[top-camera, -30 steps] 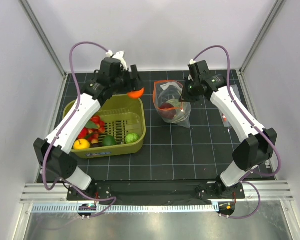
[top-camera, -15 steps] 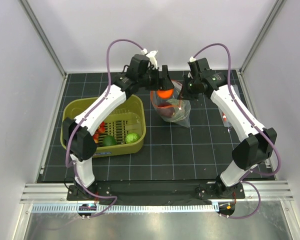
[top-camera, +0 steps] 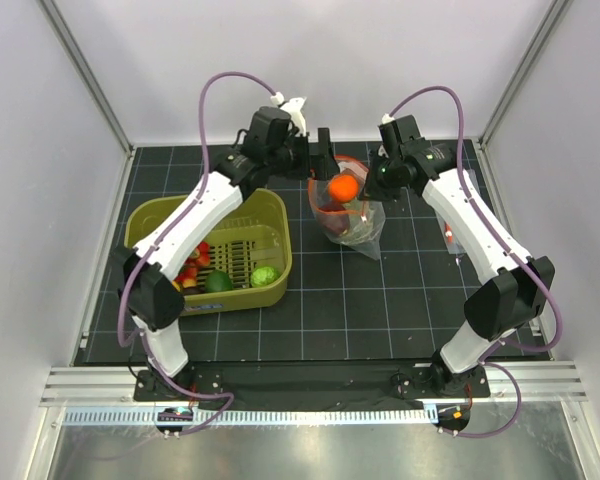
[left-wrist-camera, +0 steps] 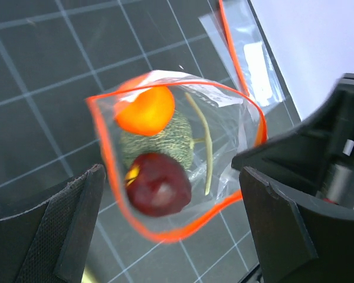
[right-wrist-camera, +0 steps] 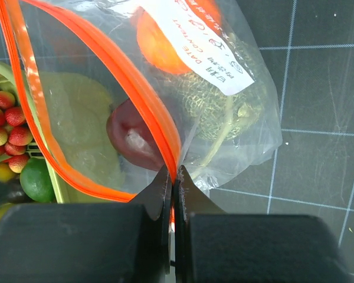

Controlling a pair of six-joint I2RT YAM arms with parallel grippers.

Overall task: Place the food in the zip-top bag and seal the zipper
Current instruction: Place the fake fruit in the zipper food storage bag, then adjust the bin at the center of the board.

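Observation:
The clear zip-top bag stands open on the black mat, its orange-red zipper in a loop round the mouth. Inside lie a bright orange, a pale-green mottled fruit and a dark red-purple one. My left gripper hovers just above the mouth, open and empty, with the bag between its fingers. My right gripper is shut on the zipper strip at the right side of the bag and holds the mouth up.
The olive-green basket stands left of the bag with a green fruit, a dark green one and red pieces. A flat clear plastic piece lies on the mat at the right. White walls surround the mat.
My left gripper carried the orange from above the basket to above the bag and opened. The orange now sits in the bag. My right gripper kept its hold.

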